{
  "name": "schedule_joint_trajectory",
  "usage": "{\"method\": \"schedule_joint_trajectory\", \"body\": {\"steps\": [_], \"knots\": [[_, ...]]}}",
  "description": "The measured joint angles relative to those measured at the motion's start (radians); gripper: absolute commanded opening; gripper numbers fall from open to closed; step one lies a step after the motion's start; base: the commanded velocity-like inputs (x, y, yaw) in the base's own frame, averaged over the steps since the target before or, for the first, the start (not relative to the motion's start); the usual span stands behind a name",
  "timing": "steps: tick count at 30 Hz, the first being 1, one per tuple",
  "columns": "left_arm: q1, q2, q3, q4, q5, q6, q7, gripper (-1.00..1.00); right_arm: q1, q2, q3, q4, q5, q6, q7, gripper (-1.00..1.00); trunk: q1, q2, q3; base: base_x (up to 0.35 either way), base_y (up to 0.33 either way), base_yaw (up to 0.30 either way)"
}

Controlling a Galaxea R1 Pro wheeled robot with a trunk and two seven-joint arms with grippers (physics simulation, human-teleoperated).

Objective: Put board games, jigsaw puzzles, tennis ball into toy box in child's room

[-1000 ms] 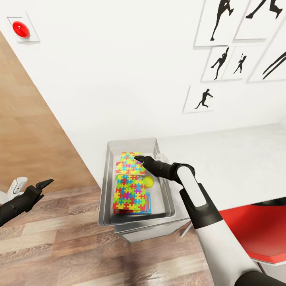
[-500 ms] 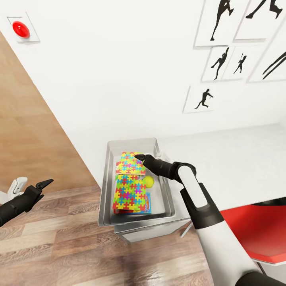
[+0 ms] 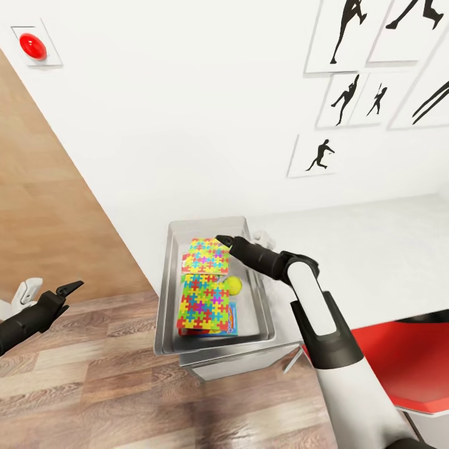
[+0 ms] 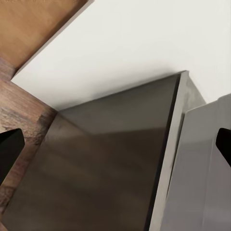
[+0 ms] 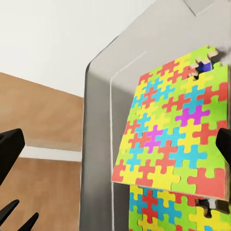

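The pale grey toy box (image 3: 163,293) stands at the left end of the table (image 3: 374,249). Inside it lie two jigsaw puzzles, one at the far end (image 3: 206,257) and one nearer (image 3: 202,302), overlapping slightly. The tennis ball (image 3: 233,285) rests beside them. A light-blue board game (image 3: 232,318) peeks from under the near puzzle. My right gripper (image 3: 222,240) hovers open above the far puzzle (image 5: 173,139), with nothing between its fingers (image 5: 10,149), and the box rim (image 5: 98,144) is below. My left gripper (image 3: 67,290) is open over the floor, left of the box.
A red chair (image 3: 399,362) sits under the table at the lower right. Black sports-silhouette pictures (image 3: 349,93) and a red button (image 3: 32,45) are on the white wall. Wood-plank floor (image 3: 93,386) spreads in front of the box. The left wrist view has a dark grey surface (image 4: 106,163).
My right gripper has lifted a little and drawn back to the right from the far puzzle. The puzzles, the ball and the left arm have stayed put.
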Motion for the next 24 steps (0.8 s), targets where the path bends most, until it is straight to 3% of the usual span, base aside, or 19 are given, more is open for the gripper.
{"method": "schedule_joint_trajectory", "body": {"steps": [6,14,24], "knots": [[0.000,0.000,-0.010,0.000,0.000,-0.006,0.000,1.00,0.015,-0.026,-0.002,-0.059,0.031,0.000,0.003,1.00,0.000,0.000,0.000,0.000,0.000,0.000],[0.000,0.000,-0.036,0.000,0.000,-0.024,0.000,1.00,0.033,-0.087,-0.010,-0.103,0.049,0.001,0.012,1.00,0.000,0.000,0.000,0.000,0.000,0.000],[0.000,0.000,-0.040,0.001,0.000,-0.029,0.000,1.00,0.027,-0.104,-0.012,-0.110,0.051,0.009,0.085,1.00,0.000,0.000,0.000,0.000,0.000,0.000]]}}
